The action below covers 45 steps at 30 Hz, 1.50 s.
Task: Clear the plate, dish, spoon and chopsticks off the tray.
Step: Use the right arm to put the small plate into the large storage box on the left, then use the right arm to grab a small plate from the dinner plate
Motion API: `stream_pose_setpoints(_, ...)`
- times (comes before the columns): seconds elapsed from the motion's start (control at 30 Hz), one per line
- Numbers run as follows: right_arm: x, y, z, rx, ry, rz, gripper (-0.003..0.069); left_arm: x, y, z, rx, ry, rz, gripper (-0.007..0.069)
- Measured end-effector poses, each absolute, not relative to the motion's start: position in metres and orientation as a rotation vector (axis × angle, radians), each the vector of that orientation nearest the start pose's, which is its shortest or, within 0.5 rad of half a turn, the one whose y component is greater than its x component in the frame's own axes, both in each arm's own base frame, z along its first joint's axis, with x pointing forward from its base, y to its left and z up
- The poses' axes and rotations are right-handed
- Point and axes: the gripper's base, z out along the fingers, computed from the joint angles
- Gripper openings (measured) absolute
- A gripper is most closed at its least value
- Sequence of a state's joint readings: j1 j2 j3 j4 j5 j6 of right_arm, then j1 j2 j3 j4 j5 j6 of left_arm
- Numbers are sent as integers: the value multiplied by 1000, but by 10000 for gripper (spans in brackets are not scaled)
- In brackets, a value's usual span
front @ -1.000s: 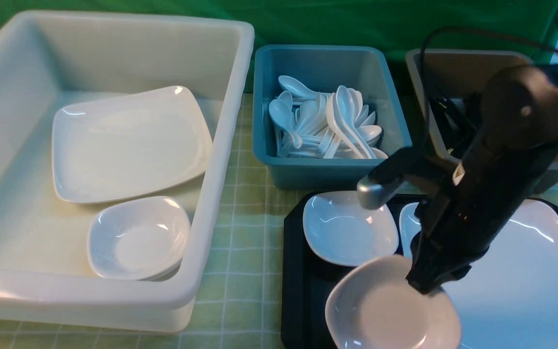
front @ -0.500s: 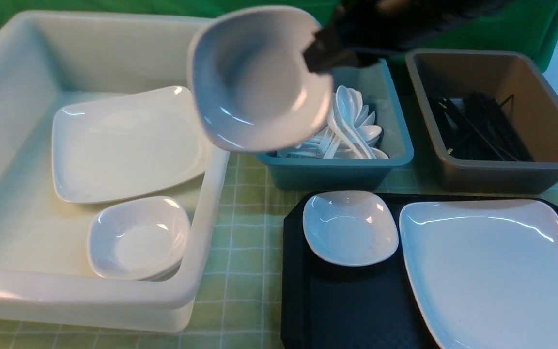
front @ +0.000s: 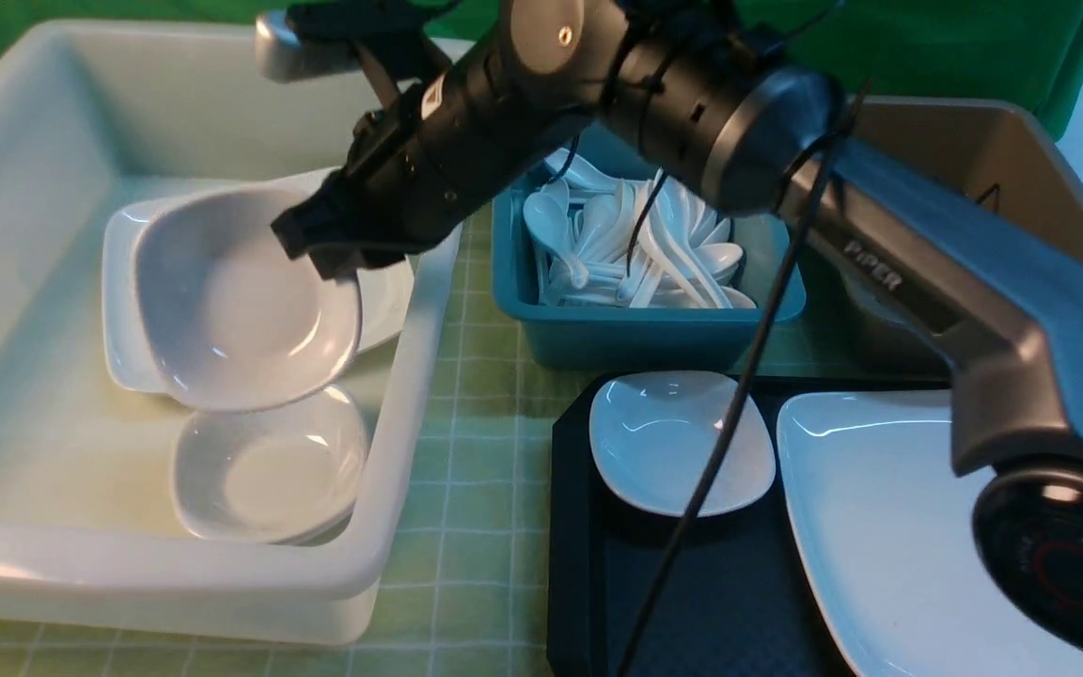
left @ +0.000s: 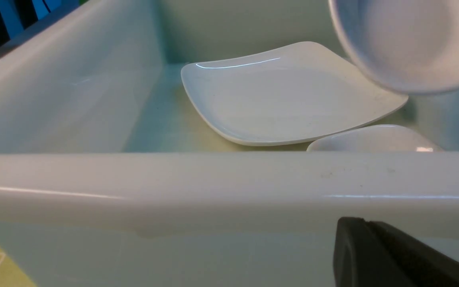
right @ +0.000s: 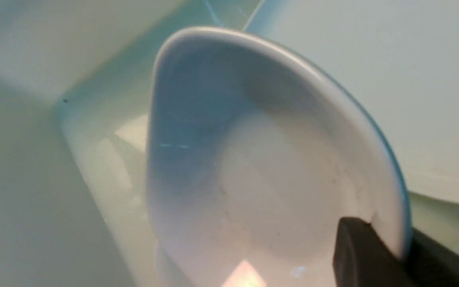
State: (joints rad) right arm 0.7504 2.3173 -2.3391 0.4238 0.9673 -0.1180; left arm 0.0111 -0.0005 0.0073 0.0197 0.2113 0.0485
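Right gripper [front: 321, 246]: pinching rim of white dish [front: 245, 296], carried from tray [front: 574, 564] to above white tub [front: 410, 432].
Left gripper [left: 367, 223]: closed, nothing held.
Plate [front: 889, 527]: on tray, beside small dish [front: 673, 437]; both apparently still to clear.

The word "PiPER" is printed in pale letters on the dark link of the robot's right arm [front: 880, 268]. Faint marks on the arm's round black joint cap [front: 1073, 569] are too blurred to read.
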Motion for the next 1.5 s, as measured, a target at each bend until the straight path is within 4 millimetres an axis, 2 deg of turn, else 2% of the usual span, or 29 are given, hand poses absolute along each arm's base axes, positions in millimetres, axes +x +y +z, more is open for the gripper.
stream_pose_setpoints(0.13,359,390,273,-960,2353,799,25,56,1,192,45,1701,62,-2)
stream_pose_setpoints(0.33,347,406,257,-1039,2361,752,40,56,1,192,45,1701,62,-2)
stream_pose_setpoints(0.5,348,411,249,-1038,2346,741,120,56,1,192,45,1701,62,-2)
stream_pose_setpoints(0.73,349,412,251,-1039,2329,727,255,56,1,192,45,1701,62,-2)
stream_pose_setpoints(0.8,349,409,256,-1051,2323,707,269,56,1,192,45,1701,62,-2)
stream_pose_setpoints(0.87,350,402,272,-1075,2305,653,279,56,1,192,45,1701,62,-2)
stream_pose_setpoints(1.07,350,375,334,-1084,2223,534,279,56,1,192,45,1701,62,-2)
stream_pose_setpoints(1.13,351,362,356,-1062,2179,454,255,56,1,192,45,1701,62,-2)
stream_pose_setpoints(1.2,352,341,383,-1015,2132,362,174,56,1,192,45,1701,62,-2)
stream_pose_setpoints(1.27,355,329,393,-987,2121,314,120,56,1,192,45,1701,62,-2)
stream_pose_setpoints(1.3,355,309,409,-947,2114,265,59,56,1,192,45,1701,62,-2)
stream_pose_setpoints(1.4,353,266,429,-868,2155,209,8,56,1,192,45,1701,62,-2)
stream_pose_setpoints(1.43,353,257,425,-849,2194,196,5,56,1,192,45,1701,62,-2)
stream_pose_setpoints(1.5,352,221,416,-746,2313,160,-1,56,1,192,45,1701,62,-2)
